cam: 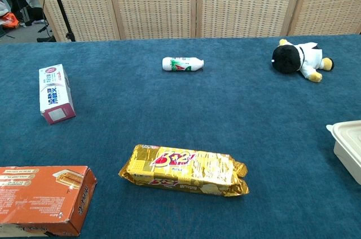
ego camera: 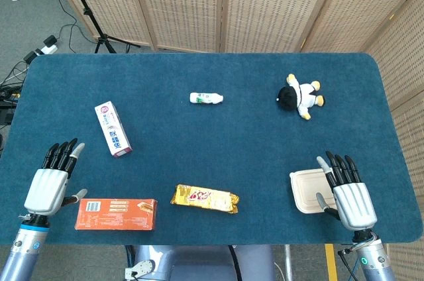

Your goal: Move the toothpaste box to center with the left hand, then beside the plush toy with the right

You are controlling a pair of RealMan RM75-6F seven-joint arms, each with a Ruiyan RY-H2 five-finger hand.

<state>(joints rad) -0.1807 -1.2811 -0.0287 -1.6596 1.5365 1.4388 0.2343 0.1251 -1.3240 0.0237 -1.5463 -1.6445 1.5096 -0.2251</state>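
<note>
The toothpaste box (ego camera: 112, 128) is white with a pink end and lies flat on the left part of the blue table; the chest view shows the toothpaste box (cam: 55, 93) at its left. The plush toy (ego camera: 301, 95), black-haired in white clothes, lies at the far right; the chest view has the plush toy (cam: 301, 58) at upper right. My left hand (ego camera: 53, 180) hovers open near the front left edge, below and left of the box, apart from it. My right hand (ego camera: 348, 191) is open at the front right. Neither hand shows in the chest view.
A small white bottle (ego camera: 206, 98) lies at the back centre. A gold snack pack (ego camera: 205, 198) lies front centre. An orange carton (ego camera: 116, 214) sits just right of my left hand. A white lidded container (ego camera: 307, 190) sits just left of my right hand, apart from it. Wicker screens stand behind.
</note>
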